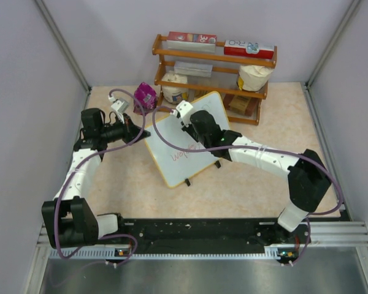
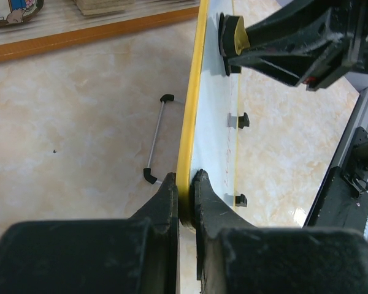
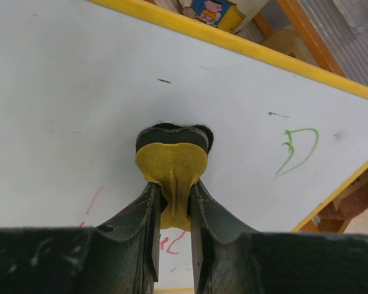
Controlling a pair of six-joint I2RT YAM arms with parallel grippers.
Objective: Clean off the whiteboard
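Observation:
The whiteboard (image 1: 172, 131), white with a yellow frame, stands tilted on the table's middle. Red writing (image 1: 179, 156) shows near its lower part and a green mark (image 3: 297, 150) shows in the right wrist view. My left gripper (image 1: 142, 133) is shut on the board's left yellow edge (image 2: 187, 153). My right gripper (image 3: 173, 199) is shut on a yellow eraser (image 3: 172, 165) whose black pad presses flat on the board face (image 3: 80, 92). In the top view that gripper (image 1: 199, 125) sits over the board's upper middle. The eraser also shows in the left wrist view (image 2: 238, 35).
A wooden shelf rack (image 1: 214, 58) with boxes and jars stands at the back. A purple object (image 1: 145, 94) lies behind the board's left side. The board's wire stand with black feet (image 2: 154, 144) rests on the marbled table (image 1: 245, 190).

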